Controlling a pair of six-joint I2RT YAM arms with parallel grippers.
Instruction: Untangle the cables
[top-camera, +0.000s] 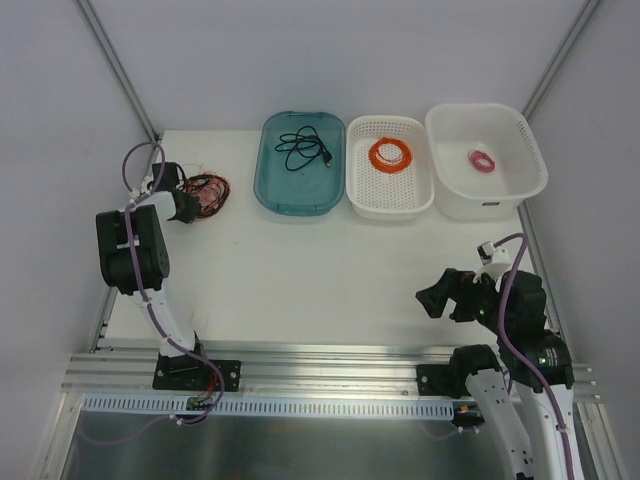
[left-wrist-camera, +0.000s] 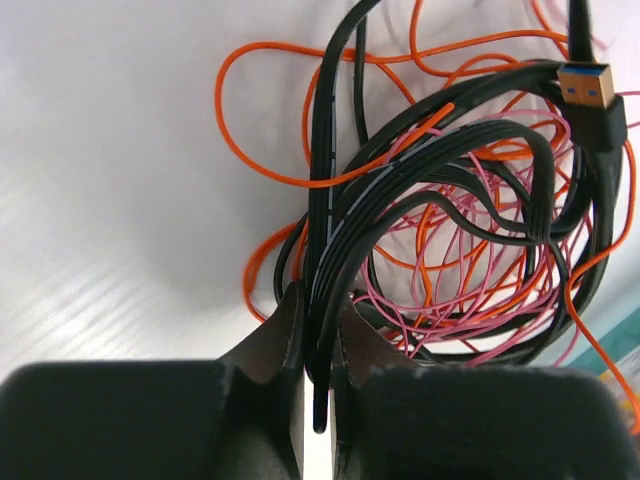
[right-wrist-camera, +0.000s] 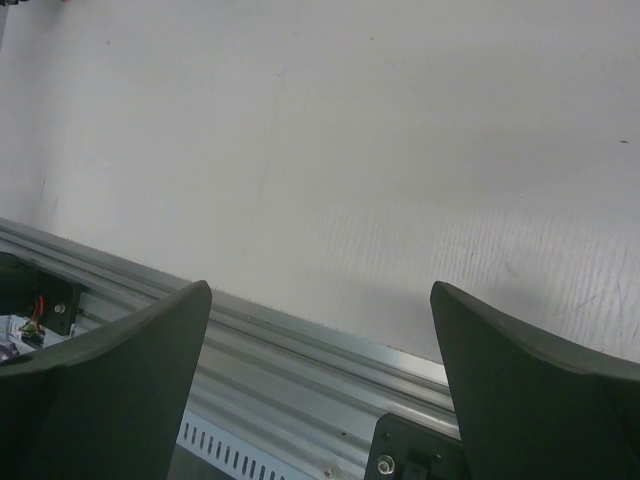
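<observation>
White desk (top-camera: 300, 270) between pale walls fills the overhead view. At its far edge stand a teal tray (top-camera: 268, 195) holding a loose black lead (top-camera: 303, 150), a white slotted basket (top-camera: 392, 208) with a neat orange coil (top-camera: 390, 154), and a white tub (top-camera: 522, 180) with a small pink coil (top-camera: 482, 161). The cables (top-camera: 207, 192) lie as a small messy clump at the far left of the desk, just beside the teal tray. The left gripper (top-camera: 190, 205) is at the clump's near-left edge. The right gripper (top-camera: 432, 300) hangs near its base, well apart from everything.

From the left wrist, the left gripper (left-wrist-camera: 318, 335) is clamped on the black cord (left-wrist-camera: 330, 200), which runs up from between the jaws. Its loops thread through the orange wire (left-wrist-camera: 225, 110) and the pink wire (left-wrist-camera: 470, 300), and its USB plug (left-wrist-camera: 585, 87) lies at the upper right.

From the right wrist, the right gripper (right-wrist-camera: 320, 300) has its jaws wide apart, with only bare desk and the aluminium rail (right-wrist-camera: 300, 370) below.

The step in hand looks like pulling the black cord out of the clump. The next move probably calls for a slow lift and draw away from the thin wires. The whole clump may drag along unless the idle arm pins it down.
</observation>
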